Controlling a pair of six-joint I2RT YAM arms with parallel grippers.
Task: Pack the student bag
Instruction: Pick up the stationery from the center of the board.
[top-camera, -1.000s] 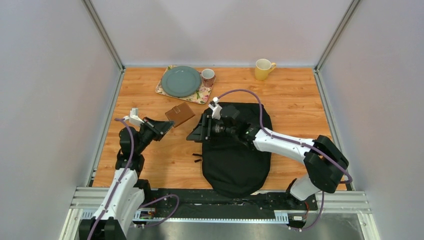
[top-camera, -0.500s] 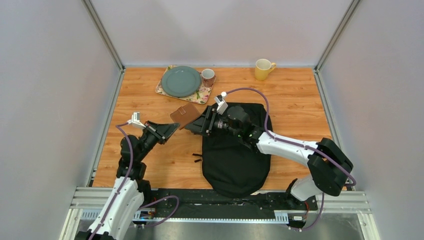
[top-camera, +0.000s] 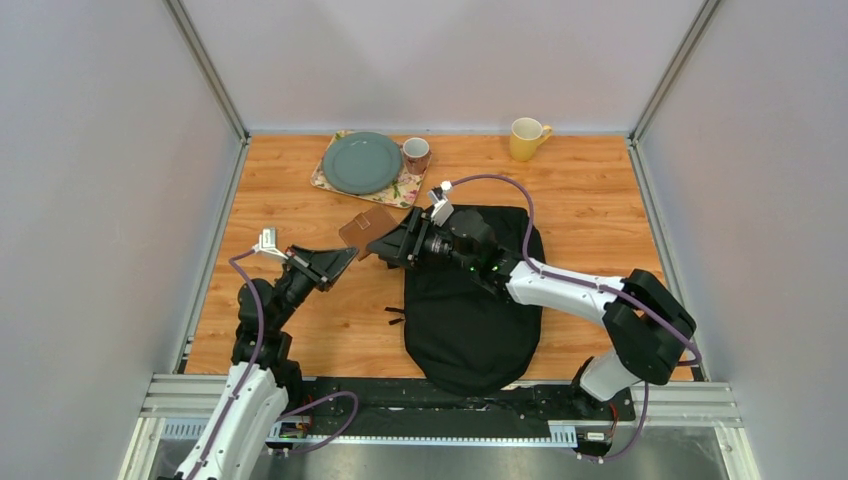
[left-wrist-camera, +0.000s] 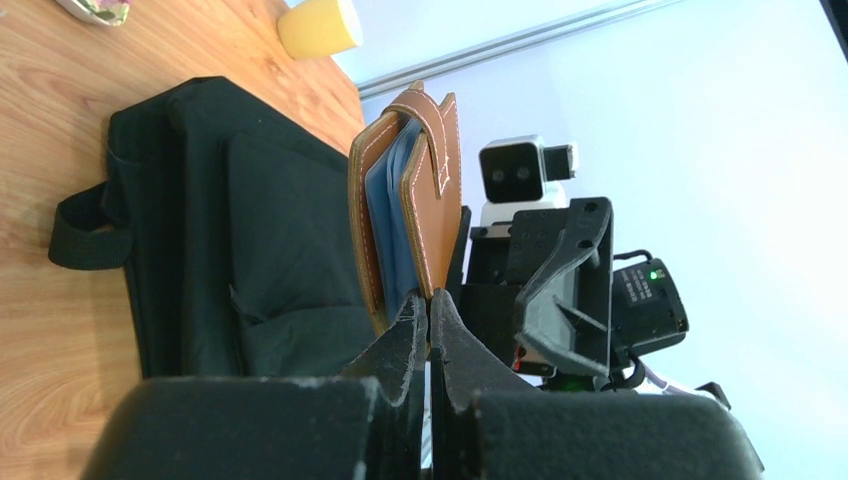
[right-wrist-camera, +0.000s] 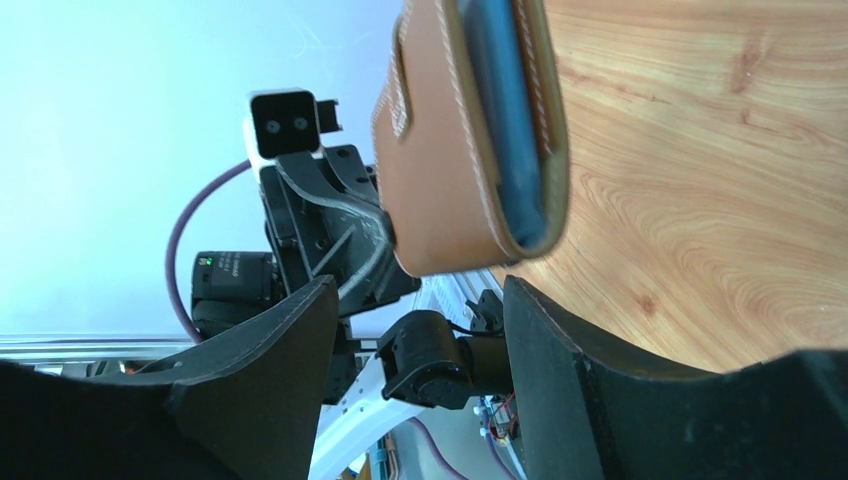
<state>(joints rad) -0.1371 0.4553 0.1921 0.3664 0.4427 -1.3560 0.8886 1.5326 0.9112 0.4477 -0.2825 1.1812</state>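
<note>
The student bag (top-camera: 470, 305) is a large black backpack lying flat on the wooden table, and it also shows in the left wrist view (left-wrist-camera: 250, 220). My left gripper (top-camera: 345, 256) is shut on the edge of a brown leather wallet (top-camera: 365, 226) with blue inserts and holds it upright above the table, left of the bag. The pinch shows in the left wrist view (left-wrist-camera: 428, 300) at the wallet's (left-wrist-camera: 405, 190) lower edge. My right gripper (top-camera: 386, 246) is open, facing the wallet (right-wrist-camera: 450, 150). The wallet sits just beyond the open fingertips (right-wrist-camera: 310, 300), not between them.
A green plate (top-camera: 361, 162) on a floral mat and a small patterned cup (top-camera: 416, 154) stand at the back. A yellow mug (top-camera: 526, 138) stands at the back right. A black strap (top-camera: 396, 316) pokes out at the bag's left side. Grey walls enclose the table.
My right gripper has moved up a little beside the wallet. My left arm has shifted, keeping the wallet pinched and raised.
</note>
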